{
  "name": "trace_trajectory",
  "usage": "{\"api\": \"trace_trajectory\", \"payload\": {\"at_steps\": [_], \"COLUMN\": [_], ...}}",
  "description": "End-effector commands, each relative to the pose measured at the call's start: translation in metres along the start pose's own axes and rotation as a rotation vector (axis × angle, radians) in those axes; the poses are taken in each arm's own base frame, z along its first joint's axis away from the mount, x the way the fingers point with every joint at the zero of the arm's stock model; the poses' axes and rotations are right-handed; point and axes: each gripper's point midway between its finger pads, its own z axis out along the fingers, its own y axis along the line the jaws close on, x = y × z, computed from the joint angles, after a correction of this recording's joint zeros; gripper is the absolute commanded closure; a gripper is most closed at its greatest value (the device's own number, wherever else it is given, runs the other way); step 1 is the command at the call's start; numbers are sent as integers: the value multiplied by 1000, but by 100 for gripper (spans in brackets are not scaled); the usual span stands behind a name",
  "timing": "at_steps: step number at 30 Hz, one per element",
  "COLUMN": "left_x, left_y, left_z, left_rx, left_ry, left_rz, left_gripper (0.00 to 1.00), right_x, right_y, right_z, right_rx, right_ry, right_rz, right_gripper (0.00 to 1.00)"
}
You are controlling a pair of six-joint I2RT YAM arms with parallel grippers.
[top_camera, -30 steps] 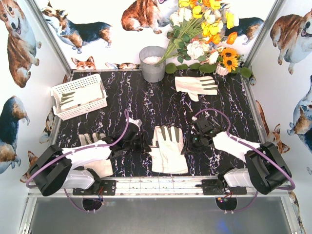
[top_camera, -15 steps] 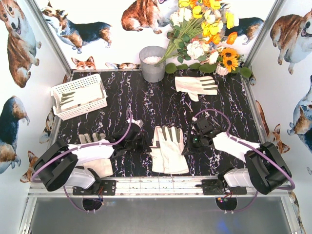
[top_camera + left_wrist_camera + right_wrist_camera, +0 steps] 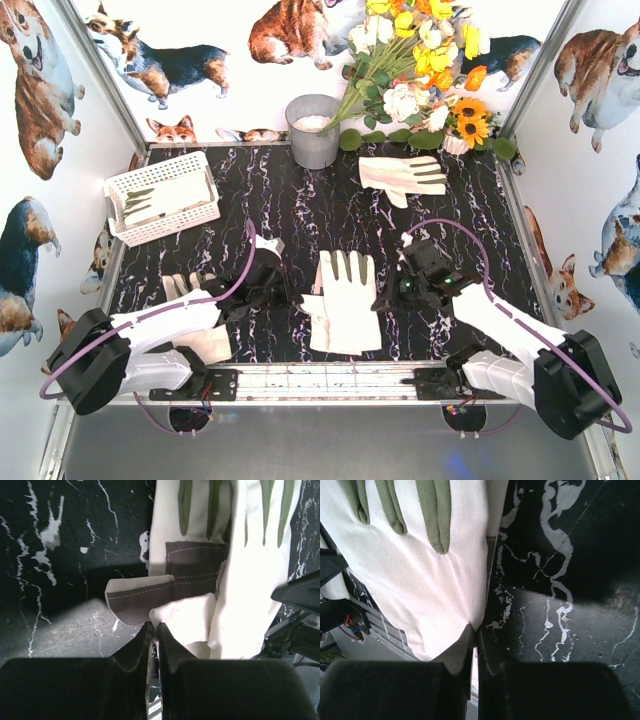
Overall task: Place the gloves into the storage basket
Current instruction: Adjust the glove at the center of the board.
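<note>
**At the middle glove [image 3: 345,310]: both claws gripping**

The left claw [image 3: 296,298] is pinching its thumb and the right claw [image 3: 379,300] its right long edge. The storage basket [image 3: 170,227] is lying back-left of this glove, nearer the left arm.

A lab test booth: corgi-print walls [image 3: 40,170], aluminium frame [image 3: 101,75], marbled tabletop [image 3: 310,215].
</note>
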Motion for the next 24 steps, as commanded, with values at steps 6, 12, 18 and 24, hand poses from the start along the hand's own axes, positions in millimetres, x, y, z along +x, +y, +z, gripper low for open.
{"api": "trace_trajectory", "payload": {"at_steps": [6, 12, 18, 24], "left_x": [-21, -28, -30, -33], "left_y": [29, 40, 43, 46], "left_z": [-9, -10, -7, -2], "left_rx": [-104, -120, -119, -125], "left_ry": [-31, -25, -20, -15], "left_rz": [-2, -21, -24, -19], "left_gripper": [100, 100, 100, 100], "right_x": [-1, 0, 3, 5], "right_y": [17, 24, 25, 22], "right_z": [-2, 4, 15, 20], "right_rx": [-5, -15, -4, 14], "right_ry": [-25, 1, 40, 58], "right_rz": [-10, -22, -25, -18], "right_gripper": [100, 100, 100, 100]}}
